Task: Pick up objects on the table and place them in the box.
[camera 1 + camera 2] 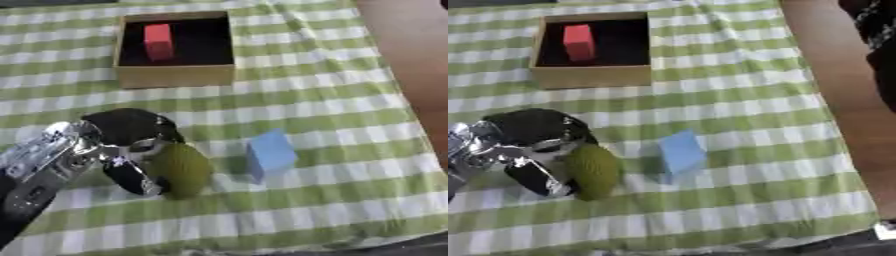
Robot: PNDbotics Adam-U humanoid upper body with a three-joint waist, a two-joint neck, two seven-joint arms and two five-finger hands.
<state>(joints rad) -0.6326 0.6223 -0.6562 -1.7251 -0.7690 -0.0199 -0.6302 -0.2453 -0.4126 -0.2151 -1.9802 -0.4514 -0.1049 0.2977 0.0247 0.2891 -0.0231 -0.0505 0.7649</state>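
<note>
Near edge, at seven o'clock: the left hand (122, 150) curls its fingers around a green ribbed object (181, 170), the blue block (269, 154) just beside at three o'clock. Best lifted clear, then carried toward twelve o'clock over the box (175, 75), where a red block (158, 42) already lies.

Two head-mounted eyes looking steeply down, near the table (350, 75), sharing box (175, 75) and cloth
</note>
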